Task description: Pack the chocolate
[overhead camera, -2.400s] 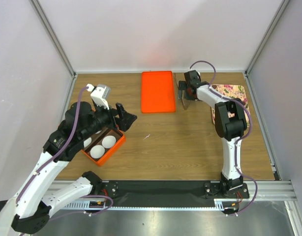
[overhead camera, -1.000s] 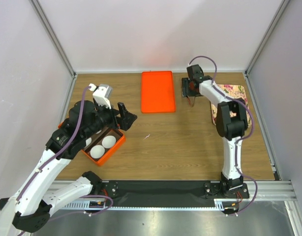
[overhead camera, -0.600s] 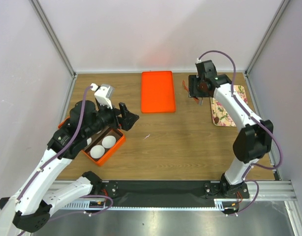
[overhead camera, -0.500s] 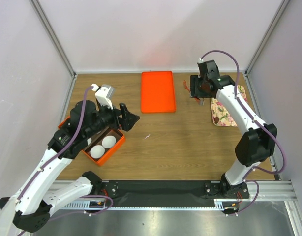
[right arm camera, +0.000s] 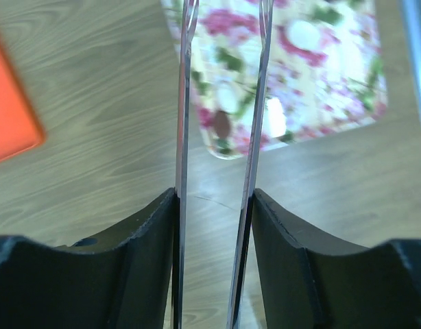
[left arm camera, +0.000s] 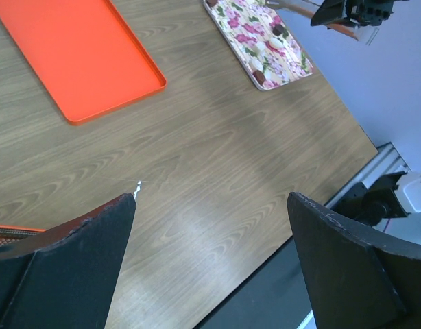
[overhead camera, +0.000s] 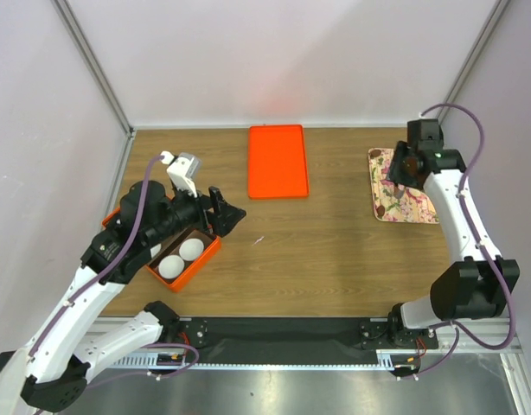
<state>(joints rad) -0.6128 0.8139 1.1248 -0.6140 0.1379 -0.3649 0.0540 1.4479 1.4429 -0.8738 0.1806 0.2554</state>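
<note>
The chocolate lies on the floral plate [overhead camera: 404, 201] at the right. In the right wrist view I see a dark brown lump [right arm camera: 221, 123] and a pale lump [right arm camera: 275, 116]. Dark lumps [left arm camera: 280, 31] also show in the left wrist view. My right gripper [overhead camera: 402, 166] hovers over the plate's left part, shut on metal tongs [right arm camera: 185, 103] whose two blades stand apart. The dark lump shows between the blades, below them. My left gripper [overhead camera: 224, 207] is open and empty, held above the table beside the orange box [overhead camera: 205, 252].
The orange box holds at least three white paper cups [overhead camera: 191, 249]. A flat orange tray [overhead camera: 278, 161] lies at the back middle. A small white scrap [left arm camera: 137, 186] lies on the wood. Walls close in at the left, back and right.
My right arm has swung right, from beside the orange tray to over the floral plate, carrying the tongs. My left arm has barely moved.
</note>
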